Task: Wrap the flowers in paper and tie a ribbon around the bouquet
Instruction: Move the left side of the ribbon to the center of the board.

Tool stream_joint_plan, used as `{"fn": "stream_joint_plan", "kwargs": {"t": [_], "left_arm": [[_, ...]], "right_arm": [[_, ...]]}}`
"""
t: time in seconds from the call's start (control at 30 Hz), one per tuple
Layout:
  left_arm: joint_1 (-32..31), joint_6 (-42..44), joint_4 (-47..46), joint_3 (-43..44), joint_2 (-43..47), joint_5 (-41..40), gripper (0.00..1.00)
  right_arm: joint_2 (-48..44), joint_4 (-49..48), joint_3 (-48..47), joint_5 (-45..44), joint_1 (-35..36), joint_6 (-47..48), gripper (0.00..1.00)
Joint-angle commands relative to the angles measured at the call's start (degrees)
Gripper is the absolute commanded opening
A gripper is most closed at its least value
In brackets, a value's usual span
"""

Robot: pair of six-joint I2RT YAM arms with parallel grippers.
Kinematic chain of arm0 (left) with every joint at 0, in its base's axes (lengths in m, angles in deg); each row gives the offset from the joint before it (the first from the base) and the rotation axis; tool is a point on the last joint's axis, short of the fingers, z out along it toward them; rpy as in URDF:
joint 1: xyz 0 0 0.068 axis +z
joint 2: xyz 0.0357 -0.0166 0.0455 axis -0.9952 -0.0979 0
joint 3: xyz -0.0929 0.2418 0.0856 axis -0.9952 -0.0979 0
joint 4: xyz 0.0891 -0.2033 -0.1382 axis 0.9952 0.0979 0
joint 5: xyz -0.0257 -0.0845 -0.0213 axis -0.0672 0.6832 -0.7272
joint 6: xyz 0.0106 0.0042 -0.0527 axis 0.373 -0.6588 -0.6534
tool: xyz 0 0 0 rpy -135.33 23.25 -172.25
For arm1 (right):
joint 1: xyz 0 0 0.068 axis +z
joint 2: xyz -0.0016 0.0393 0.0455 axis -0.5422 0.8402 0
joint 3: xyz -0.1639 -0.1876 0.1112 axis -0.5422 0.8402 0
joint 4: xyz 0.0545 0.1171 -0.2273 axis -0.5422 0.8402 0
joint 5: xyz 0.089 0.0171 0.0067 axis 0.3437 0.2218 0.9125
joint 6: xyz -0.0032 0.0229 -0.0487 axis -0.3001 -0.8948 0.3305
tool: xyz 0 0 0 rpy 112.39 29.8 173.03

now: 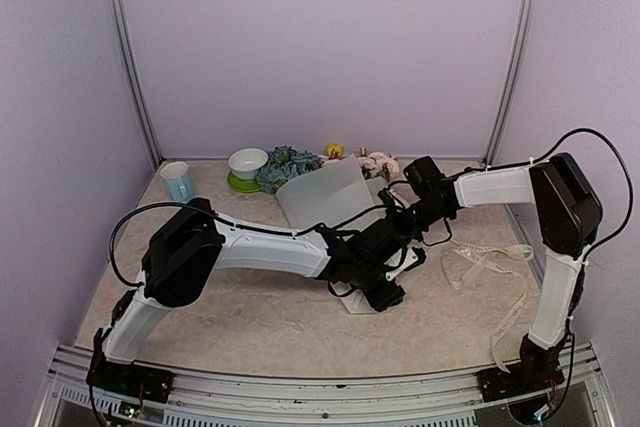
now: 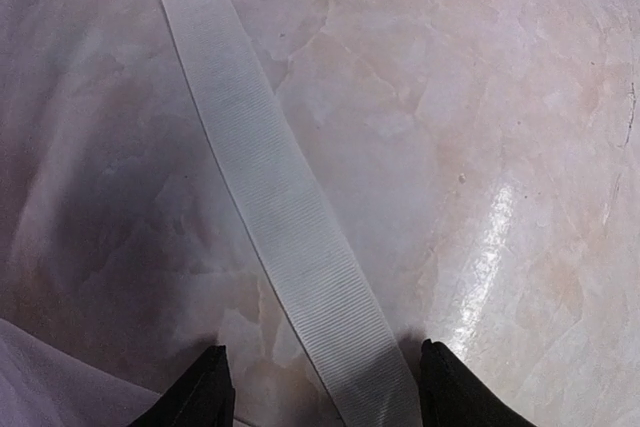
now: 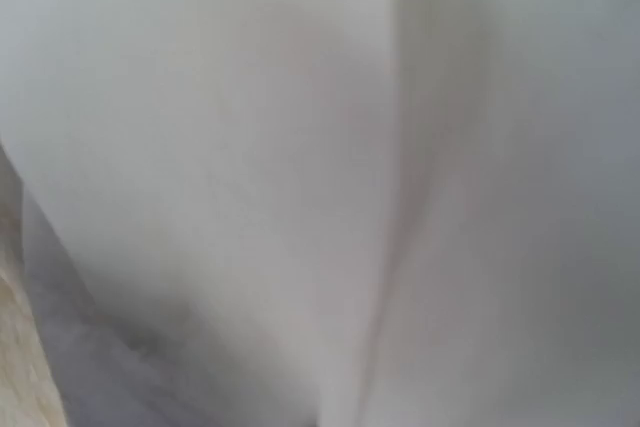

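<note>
glossy, seemingly stone tabletop (image 1: 250, 322), lilac walls (image 1: 320, 47)

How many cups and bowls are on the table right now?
2: a light blue cup at the back left, and a white bowl on a green saucer just right of it. The paper may hide others.

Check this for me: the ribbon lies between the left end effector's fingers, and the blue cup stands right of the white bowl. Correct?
Not quite. The top external view shows the blue cup standing left of the white bowl, not right. The ribbon does lie between the fingers of the left end effector, as the left wrist view shows.
</note>
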State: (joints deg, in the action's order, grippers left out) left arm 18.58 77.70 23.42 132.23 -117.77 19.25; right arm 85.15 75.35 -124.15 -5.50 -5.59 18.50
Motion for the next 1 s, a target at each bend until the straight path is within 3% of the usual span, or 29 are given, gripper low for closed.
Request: {"fn": "stream_joint_plan", "kwargs": {"t": [0.0, 0.2, 0.33, 0.4, 0.43, 0.77, 0.9, 0.97], "left_arm": [[0.3, -1.1, 8.5, -1.9, 0.5, -0.2, 0.6], [-0.9, 0.4, 9.2, -2.3, -0.7, 2.5, 0.42], [-0.5, 1.4, 9.5, -3.3, -0.3, 4.5, 0.22], [-0.4, 2.1, 10.1, -3.5, -0.2, 5.3, 0.03], [-0.4, 2.3, 10.3, -3.7, 0.1, 5.7, 0.0], [-2.0, 7.7, -4.9, -18.1, 14.3, 13.2, 0.0], [-4.0, 17.1, -12.7, -29.5, 25.0, 20.5, 0.0], [-3.6, 17.7, -17.3, -35.8, 30.0, 21.5, 0.0]], "right_arm": [[0.4, -0.1, -1.4, -0.8, -0.4, 0.3, 0.0], [0.2, -0.4, -1.0, -1.0, -0.4, 0.3, 0.0], [0.3, -0.7, -0.9, -0.6, -0.4, 0.1, 0.0], [0.2, -0.9, -1.0, -0.5, -0.4, 0.0, 0.0], [0.2, -0.9, -1.0, -0.6, -0.4, 0.1, 0.0], [0.5, -0.7, -1.8, -0.3, -0.4, 0.0, 0.0], [1.1, 0.4, -3.2, -0.7, -0.3, 0.4, 0.0], [1.1, 0.7, -3.8, -0.3, -0.4, 0.4, 0.0]]}}
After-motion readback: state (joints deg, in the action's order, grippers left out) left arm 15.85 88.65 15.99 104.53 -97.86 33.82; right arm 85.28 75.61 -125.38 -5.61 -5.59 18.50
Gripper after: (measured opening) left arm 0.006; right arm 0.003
